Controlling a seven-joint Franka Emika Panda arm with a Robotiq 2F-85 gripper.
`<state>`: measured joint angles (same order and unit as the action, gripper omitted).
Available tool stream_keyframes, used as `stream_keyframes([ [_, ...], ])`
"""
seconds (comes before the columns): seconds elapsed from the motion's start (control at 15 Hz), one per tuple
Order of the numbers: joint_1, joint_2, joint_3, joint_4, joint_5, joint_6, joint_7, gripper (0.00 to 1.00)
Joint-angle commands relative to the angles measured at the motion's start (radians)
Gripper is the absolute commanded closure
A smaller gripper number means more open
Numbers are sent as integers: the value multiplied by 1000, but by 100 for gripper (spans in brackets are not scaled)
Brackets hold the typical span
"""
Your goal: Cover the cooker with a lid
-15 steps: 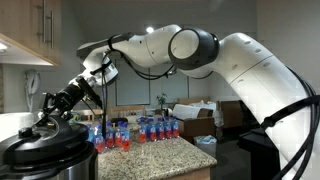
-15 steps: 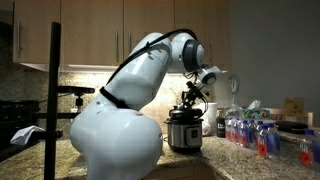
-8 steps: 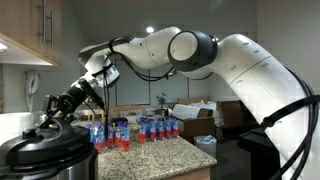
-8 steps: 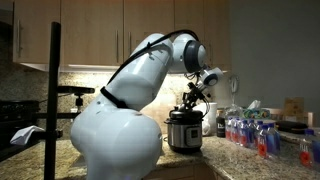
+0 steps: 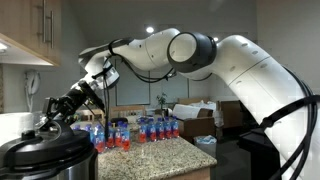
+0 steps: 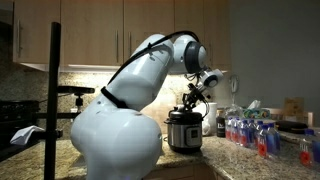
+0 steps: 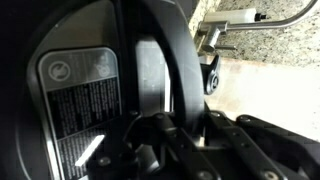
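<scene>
The cooker [image 6: 183, 133], a steel-bodied pot with a black rim, stands on the counter in both exterior views [image 5: 55, 162]. The black lid [image 5: 35, 143] lies on top of it and also shows in an exterior view [image 6: 185, 113]. My gripper [image 5: 50, 122] reaches down onto the lid's centre [image 6: 190, 100]. In the wrist view the lid [image 7: 80, 90], with a black and grey label, fills the left part of the frame. My gripper's fingers [image 7: 165, 125] sit on either side of the lid's arched handle and appear closed against it.
Several water bottles with red and blue labels [image 5: 135, 130] stand on the granite counter [image 5: 160, 155] beside the cooker, also in an exterior view [image 6: 250, 130]. Wall cabinets [image 5: 25, 30] hang overhead. Boxes [image 5: 195, 112] sit behind. A black pole [image 6: 52, 90] stands in the foreground.
The gripper has shifted very slightly down with the lid. The cooker looks unmoved.
</scene>
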<state>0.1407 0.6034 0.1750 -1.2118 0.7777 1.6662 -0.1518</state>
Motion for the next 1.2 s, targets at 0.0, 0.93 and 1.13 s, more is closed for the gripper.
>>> stream_keyframes([
  [0.0, -19, -53, 20, -52, 14, -16, -2, 94],
  [0.93, -32, -201, 15, -255, 33, 10, -84, 96],
  [1.13, -31, -216, 12, -275, 35, 8, -76, 67],
])
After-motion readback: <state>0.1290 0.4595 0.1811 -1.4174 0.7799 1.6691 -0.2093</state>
